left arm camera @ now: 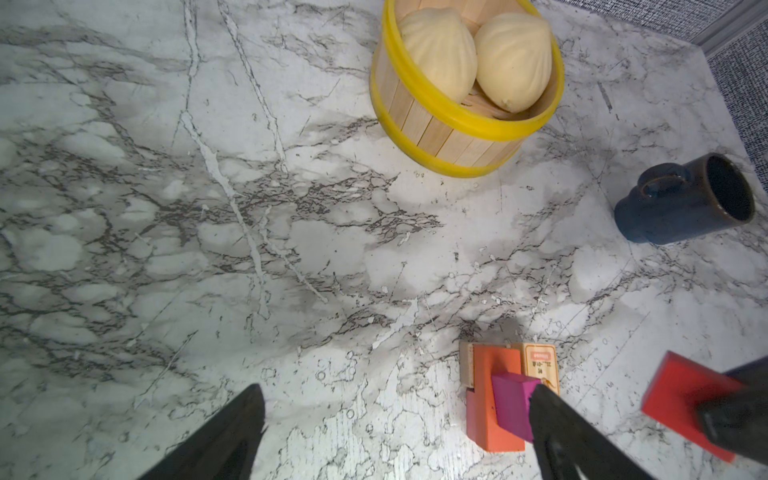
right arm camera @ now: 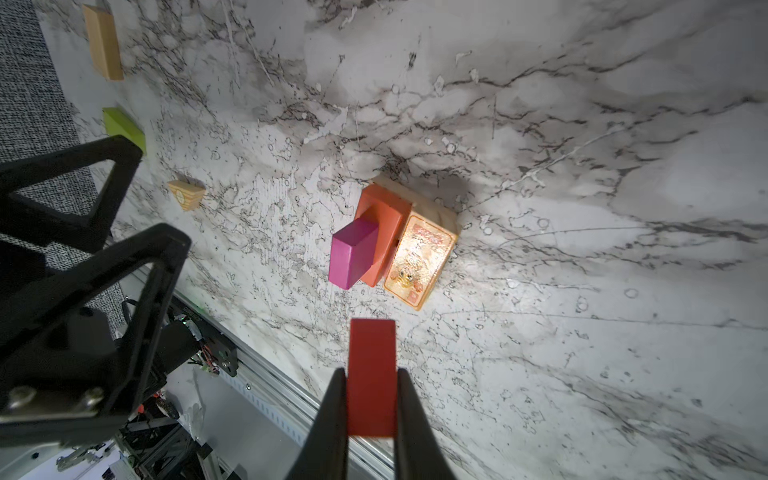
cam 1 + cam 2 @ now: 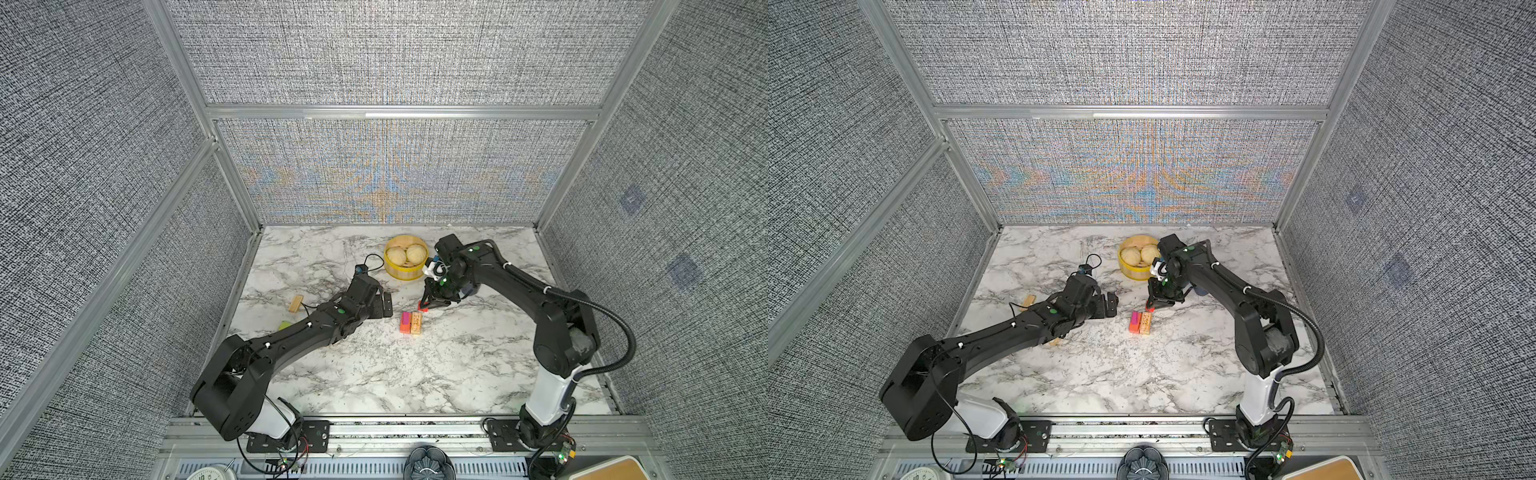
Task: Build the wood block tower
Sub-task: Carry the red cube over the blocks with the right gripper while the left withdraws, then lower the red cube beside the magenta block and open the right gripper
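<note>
The tower (image 3: 410, 323) stands mid-table in both top views: an orange block (image 2: 380, 220) and a tan printed block (image 2: 419, 262) side by side, with a pink block (image 2: 353, 253) on the orange one. My right gripper (image 2: 371, 372) is shut on a red slab (image 2: 371, 353) and hovers just behind the tower (image 3: 1140, 323). My left gripper (image 1: 397, 390) is open and empty, to the left of the tower; one finger (image 1: 552, 415) is close to the pink block (image 1: 513, 403). Loose blocks lie at the far left: a tan slab (image 2: 104, 41), a lime green one (image 2: 122, 129) and a small tan one (image 2: 187, 194).
A yellow steamer basket (image 3: 405, 259) with two buns stands behind the tower. A dark blue mug (image 1: 685, 199) stands upright to the right of the basket, mostly hidden under my right arm in both top views. Grey fabric walls enclose the marble table (image 3: 415, 374).
</note>
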Robot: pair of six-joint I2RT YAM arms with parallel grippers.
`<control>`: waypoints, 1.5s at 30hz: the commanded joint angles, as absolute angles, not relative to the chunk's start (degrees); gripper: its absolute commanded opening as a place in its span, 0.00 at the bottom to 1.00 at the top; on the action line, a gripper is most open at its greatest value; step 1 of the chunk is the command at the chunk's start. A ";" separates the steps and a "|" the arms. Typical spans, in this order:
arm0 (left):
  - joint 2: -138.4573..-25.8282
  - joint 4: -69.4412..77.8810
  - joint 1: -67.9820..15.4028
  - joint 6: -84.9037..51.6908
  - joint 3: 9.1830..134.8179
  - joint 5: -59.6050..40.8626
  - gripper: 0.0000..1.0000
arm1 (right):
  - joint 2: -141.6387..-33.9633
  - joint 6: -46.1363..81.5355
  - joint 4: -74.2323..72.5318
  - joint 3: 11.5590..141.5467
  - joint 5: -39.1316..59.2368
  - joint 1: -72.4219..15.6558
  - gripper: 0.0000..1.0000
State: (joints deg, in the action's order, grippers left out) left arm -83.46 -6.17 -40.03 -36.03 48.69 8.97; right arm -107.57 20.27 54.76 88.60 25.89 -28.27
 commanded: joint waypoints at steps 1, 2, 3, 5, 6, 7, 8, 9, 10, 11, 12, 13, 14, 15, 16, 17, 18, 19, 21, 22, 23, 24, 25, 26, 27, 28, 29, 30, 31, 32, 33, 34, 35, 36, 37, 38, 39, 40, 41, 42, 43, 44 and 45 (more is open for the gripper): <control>-83.50 -6.88 -39.99 -37.09 48.78 10.27 1.00 | -109.38 19.14 59.38 90.33 25.63 -28.60 0.05; -83.48 -7.10 -39.99 -37.09 48.63 10.28 1.00 | -109.88 18.91 59.77 90.81 25.50 -28.79 0.05; -83.39 -6.99 -39.99 -37.17 48.31 10.22 0.99 | -110.47 18.63 60.38 91.26 25.49 -28.98 0.05; -83.14 -6.52 -39.99 -37.18 47.69 9.83 1.00 | -111.64 18.18 61.89 92.53 25.24 -29.56 0.05; -83.01 -6.22 -39.99 -37.26 47.36 9.61 0.99 | -112.40 17.96 62.72 93.24 24.87 -29.87 0.06; -82.84 -6.11 -39.99 -37.27 47.04 9.58 1.00 | -113.07 17.93 63.62 94.00 24.39 -30.26 0.06; -82.78 -6.07 -39.99 -37.31 46.88 9.57 1.00 | -113.77 18.01 64.24 94.52 24.02 -30.44 0.06; -82.60 -6.12 -39.98 -37.40 46.56 9.79 1.00 | -114.50 18.21 64.82 95.10 23.78 -30.71 0.06; -82.42 -6.25 -40.00 -37.65 46.41 10.16 1.00 | -115.05 18.36 65.16 95.56 23.73 -30.91 0.06; -82.34 -6.56 -39.97 -37.87 46.26 10.44 1.00 | -115.45 18.51 65.54 95.83 23.69 -31.11 0.06; -82.15 -6.67 -40.03 -37.87 46.10 10.61 0.99 | -115.81 18.50 65.93 96.20 23.57 -31.20 0.06; -81.99 -6.59 -39.99 -37.86 45.85 10.59 1.00 | -116.20 18.54 66.37 96.45 23.39 -31.34 0.06; -81.82 -6.47 -39.99 -37.85 45.67 10.71 1.00 | -116.45 18.51 66.82 96.76 23.21 -31.29 0.06; -81.54 -6.21 -39.99 -37.96 45.32 10.72 1.00 | -116.76 18.47 67.30 97.00 23.04 -31.33 0.06; -81.31 -6.09 -39.99 -37.97 45.07 10.81 0.99 | -116.91 18.40 67.70 97.16 22.98 -31.29 0.06; -81.13 -5.98 -39.99 -37.97 44.85 10.85 1.00 | -117.15 18.38 67.97 97.29 23.07 -31.29 0.06; -80.97 -5.89 -39.99 -38.00 44.73 10.91 1.00 | -117.34 18.46 68.24 97.47 22.96 -31.29 0.06; -80.73 -5.80 -39.99 -38.02 44.58 10.90 1.00 | -117.63 18.49 68.61 97.65 22.86 -31.37 0.06; -80.57 -5.63 -39.99 -38.06 44.37 10.82 1.00 | -118.27 18.54 69.23 98.10 22.53 -31.46 0.06; -80.51 -5.63 -39.99 -38.05 44.31 10.73 1.00 | -118.56 18.58 69.62 98.34 22.42 -31.57 0.06; -80.40 -5.62 -39.99 -38.05 44.32 10.64 1.00 | -118.80 18.50 69.91 98.63 22.29 -31.66 0.06; -80.31 -5.67 -39.99 -38.13 44.28 10.68 1.00 | -119.04 18.59 70.17 98.87 22.19 -31.81 0.06; -80.00 -5.65 -39.99 -38.42 44.07 10.90 0.99 | -119.30 18.79 70.14 99.12 21.99 -31.93 0.07; -79.76 -5.19 -39.99 -38.63 43.66 10.90 1.00 | -119.38 18.94 70.13 99.40 21.84 -31.92 0.07; -79.31 -4.51 -39.95 -38.74 43.19 10.82 1.00 | -119.65 19.10 70.14 99.64 21.75 -31.90 0.08; -79.04 -4.02 -39.99 -38.84 42.80 10.77 0.99 | -119.88 19.17 70.22 99.94 21.79 -31.95 0.08; -78.81 -3.96 -39.99 -38.89 42.73 10.80 1.00 | -120.13 19.25 70.38 100.36 21.80 -31.95 0.08; -78.73 -4.25 -39.99 -38.79 42.81 10.89 1.00 | -120.57 19.25 70.64 100.86 21.71 -31.93 0.08; -78.64 -4.54 -39.99 -38.76 42.93 10.98 1.00 | -120.95 19.27 70.89 101.34 21.63 -31.91 0.08; -78.60 -4.66 -39.99 -38.69 42.92 10.99 1.00 | -121.17 19.27 71.07 101.70 21.56 -31.92 0.08; -78.58 -4.66 -39.99 -38.75 42.87 10.99 1.00 | -121.46 19.36 71.23 102.12 21.49 -31.94 0.08; -78.55 -4.58 -39.99 -38.76 42.88 10.98 1.00 | -121.84 19.34 71.51 102.61 21.37 -31.96 0.08; -78.56 -4.57 -39.99 -38.76 42.76 10.91 1.00 | -122.10 19.25 71.79 102.93 21.36 -31.93 0.08; -78.60 -4.58 -39.99 -38.76 42.72 10.97 1.00 | -122.49 19.10 72.27 103.46 21.27 -31.90 0.08; -78.58 -4.53 -39.99 -38.73 42.64 11.07 0.99 | -122.89 19.14 72.57 103.82 21.18 -31.90 0.09; -78.73 -4.48 -39.99 -38.83 42.63 11.07 0.99 | -123.11 19.13 72.75 104.05 21.10 -31.91 0.09; -78.74 -4.48 -39.99 -38.84 42.66 11.16 1.00 | -123.27 19.10 72.85 104.28 21.02 -31.91 0.09; -78.75 -4.53 -39.99 -38.76 42.68 11.25 1.00 | -123.39 19.08 72.86 104.54 21.12 -31.97 0.10; -78.75 -4.49 -39.99 -38.76 42.66 11.25 1.00 | -123.56 19.08 72.94 104.87 21.01 -31.91 0.10; -78.75 -4.48 -39.99 -38.76 42.69 11.26 1.00 | -123.87 19.12 73.09 105.22 21.01 -31.91 0.10; -78.75 -4.48 -39.99 -38.76 42.68 11.29 0.99 | -124.00 19.07 73.25 105.69 21.01 -31.90 0.10; -78.82 -4.48 -39.99 -38.76 42.71 11.34 0.99 | -124.23 19.08 73.37 106.05 20.92 -31.92 0.10; -78.83 -4.48 -39.98 -38.76 42.72 11.38 0.99 | -124.43 19.03 73.47 106.53 20.92 -31.92 0.10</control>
State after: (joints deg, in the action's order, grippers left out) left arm -78.87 -5.63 -40.01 -39.03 42.72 10.59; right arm -124.20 18.98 71.81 105.62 21.21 -31.86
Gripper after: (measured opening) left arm 0.995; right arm 0.168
